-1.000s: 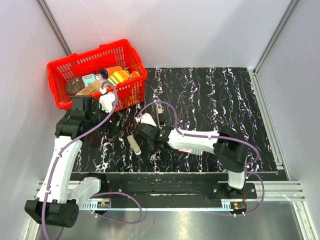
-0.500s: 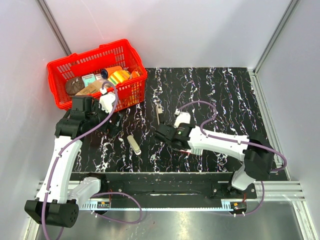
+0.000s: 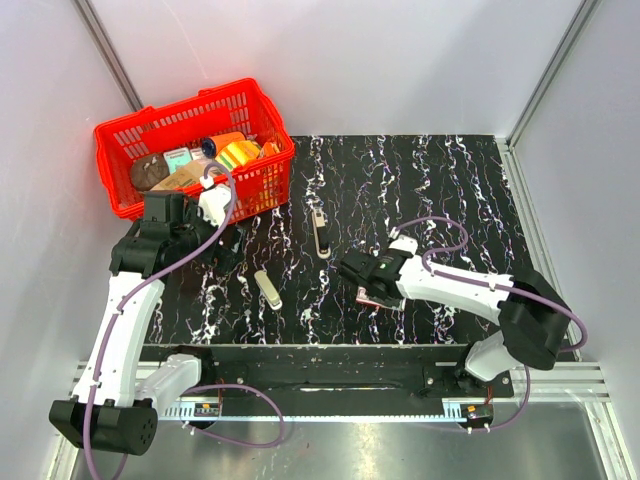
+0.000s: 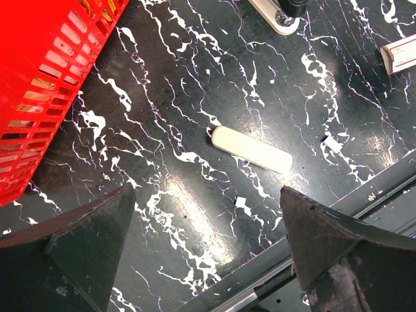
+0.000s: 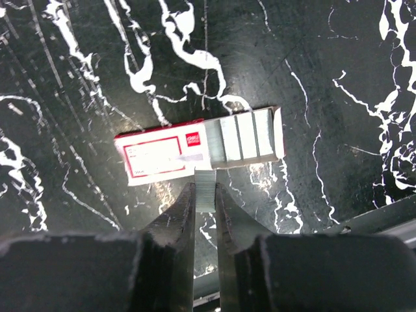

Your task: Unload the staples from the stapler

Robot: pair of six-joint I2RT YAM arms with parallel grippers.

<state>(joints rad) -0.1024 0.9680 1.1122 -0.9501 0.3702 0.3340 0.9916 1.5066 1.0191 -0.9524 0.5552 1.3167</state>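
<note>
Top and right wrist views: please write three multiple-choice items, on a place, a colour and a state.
1. Where is the red basket? A. near right B. far left C. centre
2. Colour of the staple box label? A. red and white B. blue C. green
3. State of the right gripper? A. open, empty B. shut on basket C. shut on staple strip
Key: B, it stands at the far left corner; A, red frame on white; C, the strip sits between its fingers.
</note>
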